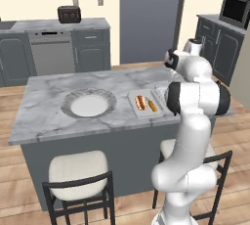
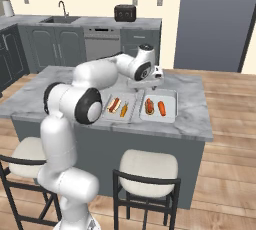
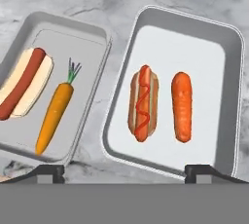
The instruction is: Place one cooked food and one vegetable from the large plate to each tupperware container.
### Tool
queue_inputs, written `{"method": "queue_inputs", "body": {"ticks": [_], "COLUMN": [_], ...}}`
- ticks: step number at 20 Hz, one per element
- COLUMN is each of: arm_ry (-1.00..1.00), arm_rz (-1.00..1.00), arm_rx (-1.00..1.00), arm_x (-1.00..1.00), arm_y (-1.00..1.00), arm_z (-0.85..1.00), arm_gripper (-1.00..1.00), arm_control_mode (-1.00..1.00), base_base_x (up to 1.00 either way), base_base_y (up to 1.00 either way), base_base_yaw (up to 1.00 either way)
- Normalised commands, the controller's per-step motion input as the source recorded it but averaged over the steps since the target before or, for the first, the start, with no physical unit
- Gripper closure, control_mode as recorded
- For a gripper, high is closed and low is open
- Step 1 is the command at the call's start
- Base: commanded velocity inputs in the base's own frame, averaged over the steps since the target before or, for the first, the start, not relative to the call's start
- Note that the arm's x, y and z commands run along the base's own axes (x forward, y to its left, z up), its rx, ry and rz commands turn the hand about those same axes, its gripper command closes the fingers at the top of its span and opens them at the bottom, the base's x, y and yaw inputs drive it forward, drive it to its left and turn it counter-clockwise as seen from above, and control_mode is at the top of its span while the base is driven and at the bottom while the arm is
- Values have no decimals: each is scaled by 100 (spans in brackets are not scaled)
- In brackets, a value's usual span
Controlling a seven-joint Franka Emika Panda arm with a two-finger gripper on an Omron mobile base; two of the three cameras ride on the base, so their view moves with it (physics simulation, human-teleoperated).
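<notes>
The large plate lies bare on the island, left of the two tupperware containers. The left container holds a hot dog and a yellow-orange carrot with a green stem. In the right container a hot dog lies beside an orange-red carrot stick. My gripper hangs open above the right container, its fingertips wide apart with nothing between them. From the right base view, the gripper is over that container's far edge.
The marble island has stools along its near side. A toaster sits on the back counter and a sink at the far left. My own arm blocks part of the right container in the left base view.
</notes>
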Motion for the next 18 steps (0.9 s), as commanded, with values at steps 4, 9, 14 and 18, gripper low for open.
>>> {"method": "queue_inputs", "body": {"ticks": [4, 9, 14, 18], "arm_ry": [-17, -21, -28, -25], "arm_rz": [-1, 0, -1, -9], "arm_rx": [-20, -13, -2, 4], "arm_x": [-94, -100, -100, -100], "arm_y": [99, 85, 96, 58], "arm_z": [99, 100, 98, 40], "arm_gripper": [-100, -100, -100, -100], "arm_control_mode": [-100, -100, -100, -100], "base_base_x": [0, 0, 0, 0], "base_base_y": [0, 0, 0, 0], "base_base_yaw": [0, 0, 0, 0]}}
